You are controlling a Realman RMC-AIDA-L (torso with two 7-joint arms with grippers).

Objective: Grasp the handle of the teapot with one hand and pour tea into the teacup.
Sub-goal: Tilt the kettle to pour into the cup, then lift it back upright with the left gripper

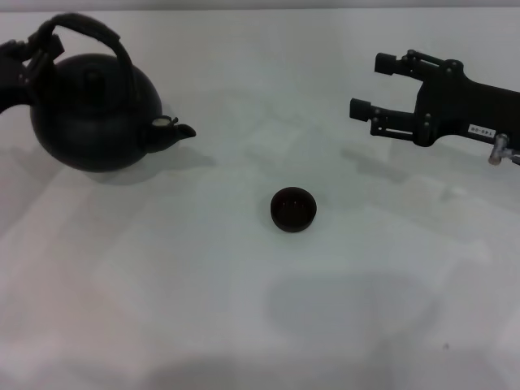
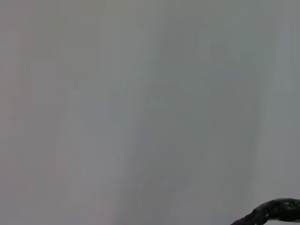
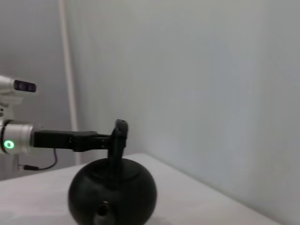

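Teacup: we count one teacup, tiny, dark, without a handle, upright on the white table. It is nearest to us, well apart from both sets of jaws and roughly between them, forward of each.

Teacup handling: we judge it light and easy to nudge or tip, so the pour should be slow, with the spout close above its small mouth.

Right gripper: one right gripper, hovering above the table at the right, jaws spread with nothing between them. It looks idle. The teacup lies forward of and well apart from its open jaws.

Teapot: we count one teapot, large, round, matte black, at the left. Its stubby spout points toward the teacup side. We cannot tell whether the pot rests on the table or is slightly raised.

Handle: one arched handle over the lid, wrapped and rough in the middle.

Left gripper: one left gripper, at the handle's outer end, away from the spout. It appears pinched on the hoop, as the right wrist view also suggests.

Teapot handling: we judge it rigid and heavy, more so if full. The rough wrapped middle of the hoop offers the surest hold. A hold near the hoop's end may let the pot swing.
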